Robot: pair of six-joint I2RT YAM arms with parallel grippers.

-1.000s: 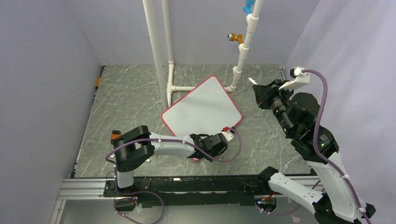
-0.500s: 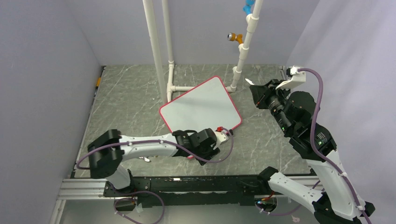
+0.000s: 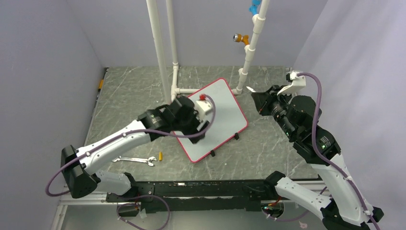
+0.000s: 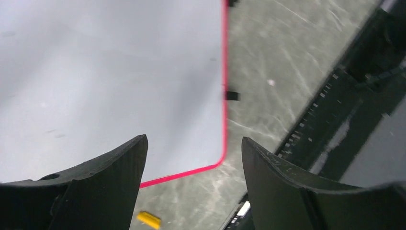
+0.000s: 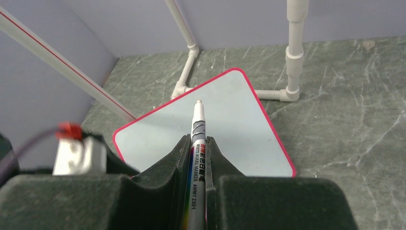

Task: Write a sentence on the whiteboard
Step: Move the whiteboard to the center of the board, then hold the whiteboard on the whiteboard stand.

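Top external: swung from the near edge to above the flat pale-grey, red-rimmed whiteboard (image 3: 227, 110), mid-table, with black left gripper (image 4: 194, 141) spread, empty. Pinched in right gripper (image 5: 197, 140): white marker pen (image 5: 198, 120), tip bare. Unmarked yet; free to write.

You will find the whiteboard (image 3: 225, 110) lying face up near the middle of the worktop (image 3: 129, 96). It is turned diagonally, with one rounded corner toward the far wall and another toward the near edge. Its face reads plain pale grey-white in all three views. A thin red-pink rim (image 4: 224, 57) borders it. Two small black feet (image 3: 236, 136) project from its near right edge. The left corner is hidden in the top view.
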